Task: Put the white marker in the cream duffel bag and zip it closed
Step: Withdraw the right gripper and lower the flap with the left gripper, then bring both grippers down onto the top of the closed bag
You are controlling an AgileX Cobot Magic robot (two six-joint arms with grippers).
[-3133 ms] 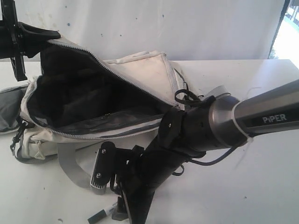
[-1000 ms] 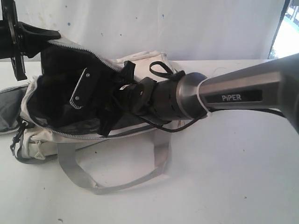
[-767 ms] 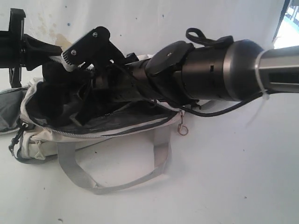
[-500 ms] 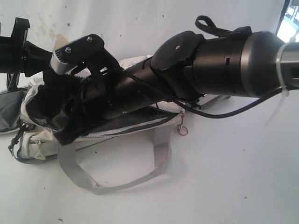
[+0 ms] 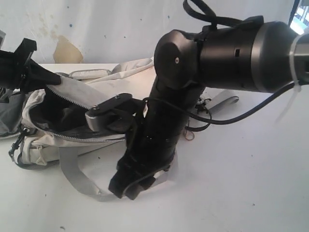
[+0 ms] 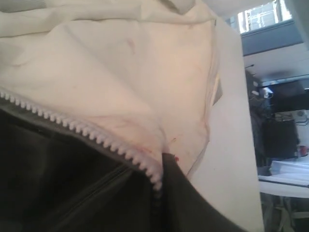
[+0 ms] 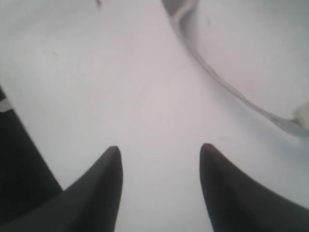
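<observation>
The cream duffel bag (image 5: 41,145) lies on the white table with its zipper mouth open and dark lining showing. My left gripper (image 5: 30,72) is at the back left, shut on the bag's upper zipper edge (image 6: 120,152) and holding that flap up; cream fabric and zipper teeth fill the left wrist view. My right gripper (image 5: 104,154) hangs in front of the bag, pointing down over the table. Its fingertips (image 7: 113,159) stand apart with nothing between them. The white marker shows in no view.
A grey webbing strap (image 5: 72,179) loops over the table in front of the bag, and the strap (image 7: 227,87) also shows in the right wrist view. A grey pouch (image 5: 7,116) lies at the left edge. The big right arm (image 5: 227,53) covers the bag's right half.
The marker lay on the table under my right gripper at first. That gripper then reached into the bag, lifted out and swung down in front. The left gripper lowered the flap slightly.
</observation>
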